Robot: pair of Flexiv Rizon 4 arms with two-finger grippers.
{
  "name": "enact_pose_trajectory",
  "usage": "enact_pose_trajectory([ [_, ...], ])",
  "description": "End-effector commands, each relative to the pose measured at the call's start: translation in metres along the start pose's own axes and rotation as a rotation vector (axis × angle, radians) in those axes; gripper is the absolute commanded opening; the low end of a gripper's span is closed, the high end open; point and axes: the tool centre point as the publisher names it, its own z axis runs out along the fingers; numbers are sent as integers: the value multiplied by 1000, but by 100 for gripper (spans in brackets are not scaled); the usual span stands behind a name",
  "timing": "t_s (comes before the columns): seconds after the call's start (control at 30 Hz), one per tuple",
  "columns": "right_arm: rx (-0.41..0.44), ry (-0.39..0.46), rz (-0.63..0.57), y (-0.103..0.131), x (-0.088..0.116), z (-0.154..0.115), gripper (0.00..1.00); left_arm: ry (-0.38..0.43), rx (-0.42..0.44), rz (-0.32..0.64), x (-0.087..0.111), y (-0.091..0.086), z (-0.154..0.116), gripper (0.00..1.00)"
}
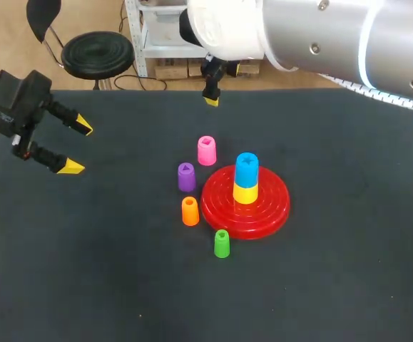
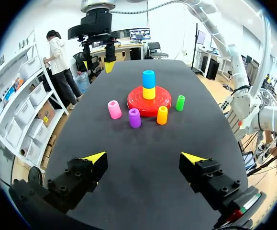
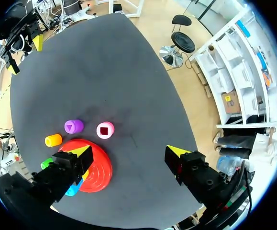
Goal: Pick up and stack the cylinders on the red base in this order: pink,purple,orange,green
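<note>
The red base [image 1: 272, 211] lies right of the table's middle, with a yellow cylinder [image 1: 245, 193] and a blue one [image 1: 247, 168] stacked on its peg. Beside its left rim stand the pink [image 1: 207, 150], purple [image 1: 186, 177], orange [image 1: 190, 211] and green [image 1: 222, 243] cylinders, all upright. My left gripper [image 1: 77, 146] hangs open at the table's left edge, far from them; from its wrist the pink [image 2: 114, 109] and purple [image 2: 135, 118] ones lie well ahead. My right gripper [image 3: 127, 151] is open high above the far edge, with the pink cylinder [image 3: 105, 130] ahead of its fingers and nothing held.
The black table [image 1: 349, 271] has wide bare room in front of and to the right of the base. My right arm's thick white link [image 1: 320, 35] crosses the upper right of the head view.
</note>
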Motion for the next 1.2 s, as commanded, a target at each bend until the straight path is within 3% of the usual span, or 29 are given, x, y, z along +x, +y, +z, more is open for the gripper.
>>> enact_pose_trajectory([
  [0.03,3,-4,0,1,2,0,100,-1,-2,1,0,-1,0,100],
  [0.2,-45,74,-38,6,-12,20,100,-1,-2,1,0,-1,0,100],
  [0.37,-104,89,-52,5,-17,43,100,-1,-2,1,0,-1,0,100],
  [0.77,-135,116,-70,14,-21,65,100,-1,-2,1,0,-1,0,100],
  [1.0,-123,131,-43,21,-16,76,100,-1,-2,1,0,-1,0,100],
  [1.2,-100,82,19,22,-1,70,100,-1,-2,1,0,-1,0,100],
])
